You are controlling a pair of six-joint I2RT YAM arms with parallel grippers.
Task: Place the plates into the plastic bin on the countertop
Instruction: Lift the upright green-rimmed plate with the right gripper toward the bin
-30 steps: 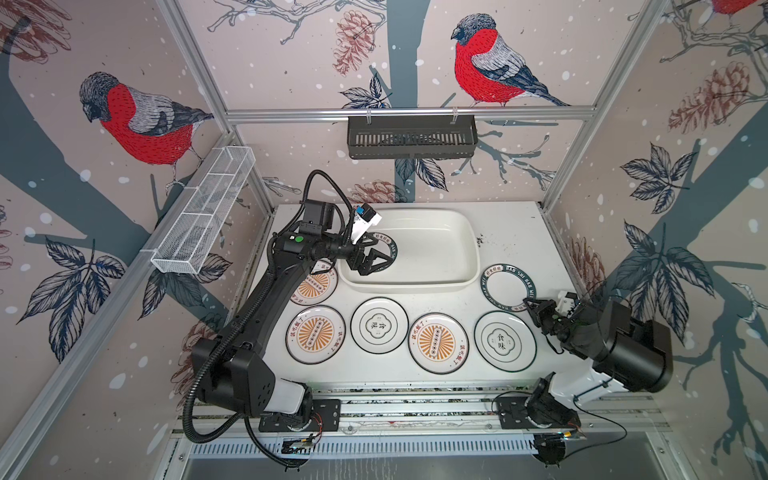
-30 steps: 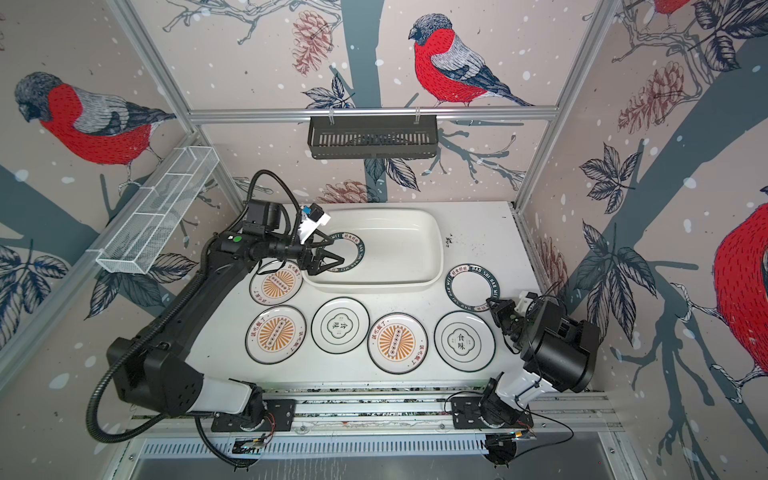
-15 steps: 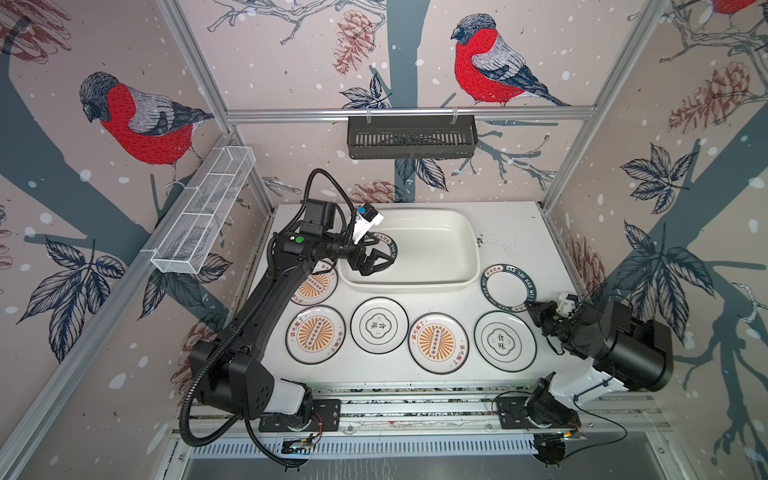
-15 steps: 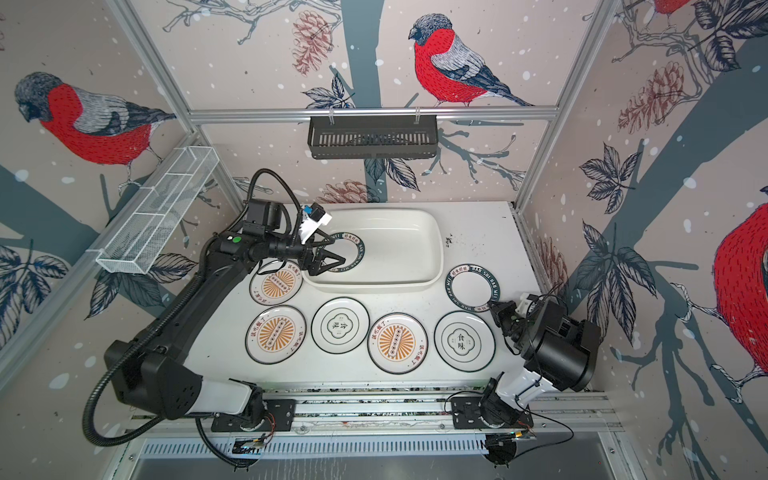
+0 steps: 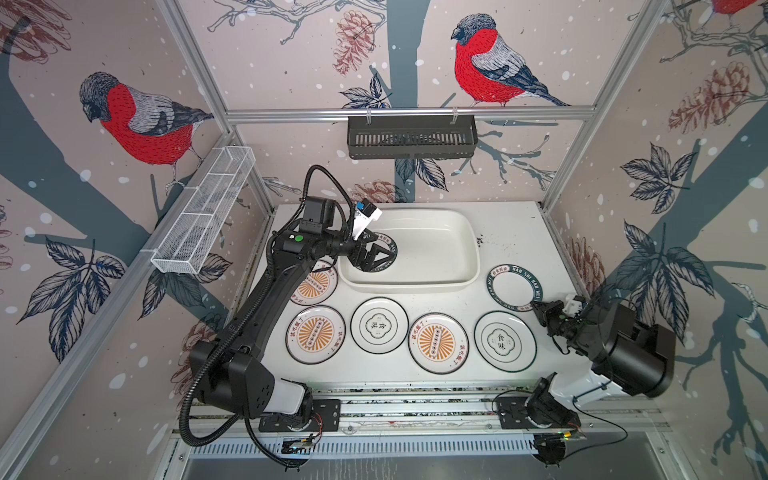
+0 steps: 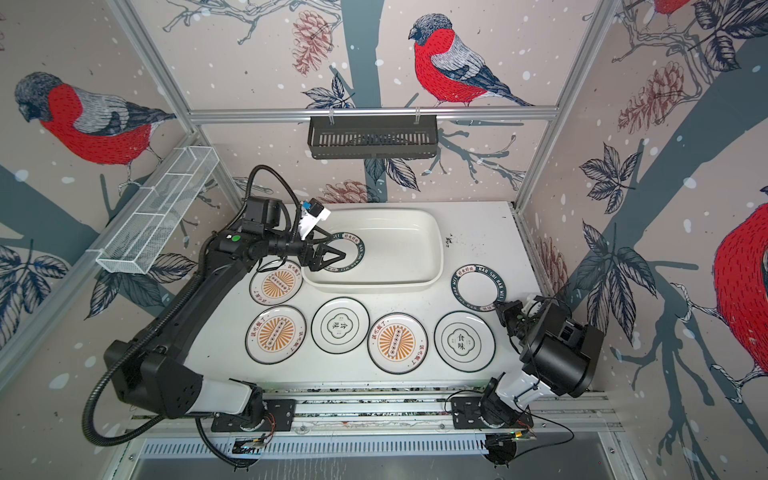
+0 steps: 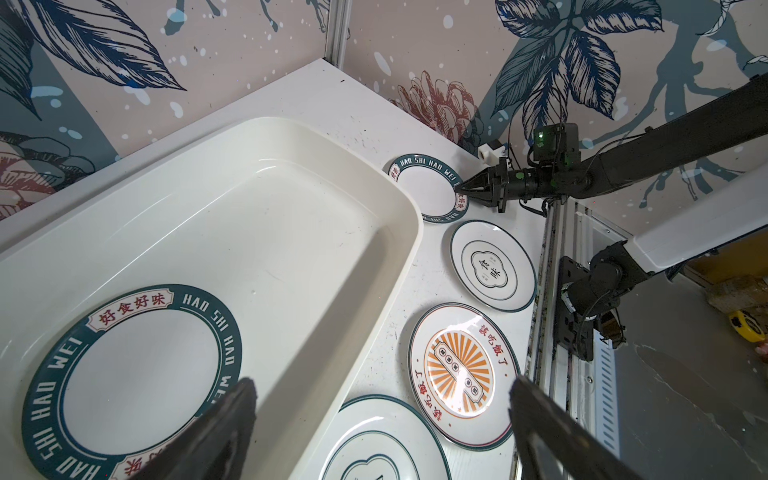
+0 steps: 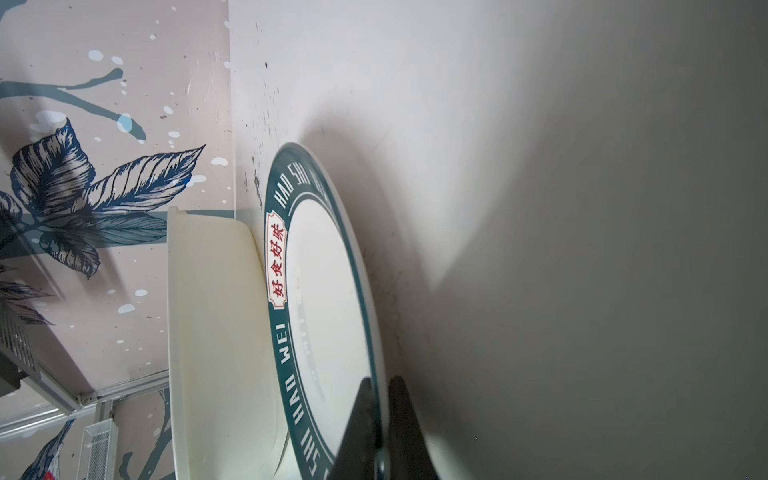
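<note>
The countertop (image 5: 511, 232) carries the plastic bin (image 5: 415, 286) at the back, with six plates (image 5: 378, 325) lying in front of it and beside it. A seventh, a lettered-rim plate (image 7: 133, 382), lies flat inside the bin at its left end. My left gripper (image 5: 374, 257) hangs over that plate with the jaws spread wide and holds nothing.

The second lettered-rim plate (image 5: 514, 287) lies tilted just right of the bin. My right gripper (image 8: 376, 415) is pressed together on its near rim, one finger on each side.

I hold only a thin edge, so I think I must lift slowly and let the plate tilt. Then I raise it clear over the bin's rim and lower it into the free right half. The quatrefoil plate (image 5: 505, 341) just beside must not be pushed.
</note>
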